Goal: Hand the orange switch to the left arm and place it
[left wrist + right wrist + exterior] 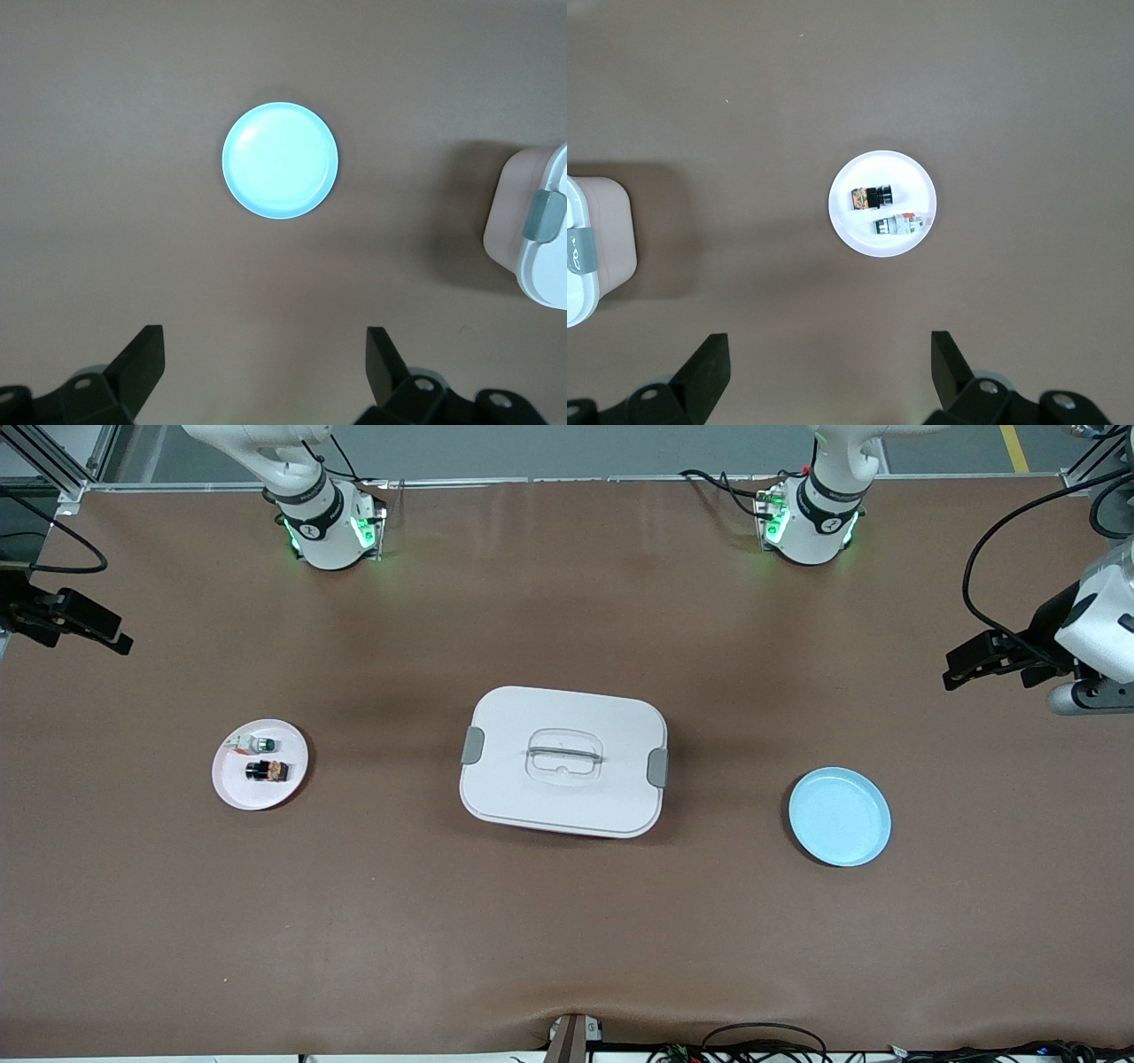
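Note:
The orange switch (267,771) (871,197), a tiny black body with orange marks, lies on its side on a small pink plate (232,790) (849,237) toward the right arm's end of the table. The large white box (563,762) (545,276) (607,230) stands shut in the middle of the table. My right gripper (830,345) (120,642) hangs high over that end, open and empty. My left gripper (266,341) (957,673) hangs high over the left arm's end, open and empty.
A small white switch with a green cap (260,744) (902,224) lies beside the orange one on the pink plate. A light blue plate (840,817) (280,161) with nothing on it sits toward the left arm's end. Brown table cover runs all around.

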`<move>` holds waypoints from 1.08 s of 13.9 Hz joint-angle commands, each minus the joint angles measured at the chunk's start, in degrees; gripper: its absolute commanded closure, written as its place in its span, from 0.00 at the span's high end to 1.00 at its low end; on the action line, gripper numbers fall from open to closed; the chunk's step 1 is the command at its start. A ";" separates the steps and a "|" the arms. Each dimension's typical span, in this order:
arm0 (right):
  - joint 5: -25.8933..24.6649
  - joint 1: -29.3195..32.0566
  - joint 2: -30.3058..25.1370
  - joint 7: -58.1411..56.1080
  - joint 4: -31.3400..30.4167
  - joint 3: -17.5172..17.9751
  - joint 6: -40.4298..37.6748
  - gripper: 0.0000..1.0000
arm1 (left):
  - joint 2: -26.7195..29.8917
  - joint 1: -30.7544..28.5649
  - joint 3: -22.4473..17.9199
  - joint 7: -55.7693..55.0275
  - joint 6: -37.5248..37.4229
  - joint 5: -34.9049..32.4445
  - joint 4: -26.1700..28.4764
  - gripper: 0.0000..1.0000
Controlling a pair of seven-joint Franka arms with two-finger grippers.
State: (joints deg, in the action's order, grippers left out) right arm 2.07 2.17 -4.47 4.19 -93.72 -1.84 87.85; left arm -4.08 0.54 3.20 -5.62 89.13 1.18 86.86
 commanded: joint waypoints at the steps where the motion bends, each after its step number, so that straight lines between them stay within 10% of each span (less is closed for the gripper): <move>1: 0.13 0.90 -1.50 0.73 -1.55 0.78 0.65 1.00 | -0.76 0.17 -0.21 -0.10 -1.32 -0.57 -1.78 1.00; 15: 0.39 1.26 0.87 0.82 0.03 0.52 -1.90 1.00 | -0.76 0.08 -0.30 -0.01 -1.32 -0.57 -1.70 1.00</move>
State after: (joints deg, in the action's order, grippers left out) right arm 2.07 2.25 -4.16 4.29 -93.76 -2.00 86.51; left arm -4.08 0.47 3.16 -5.62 89.13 1.18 86.86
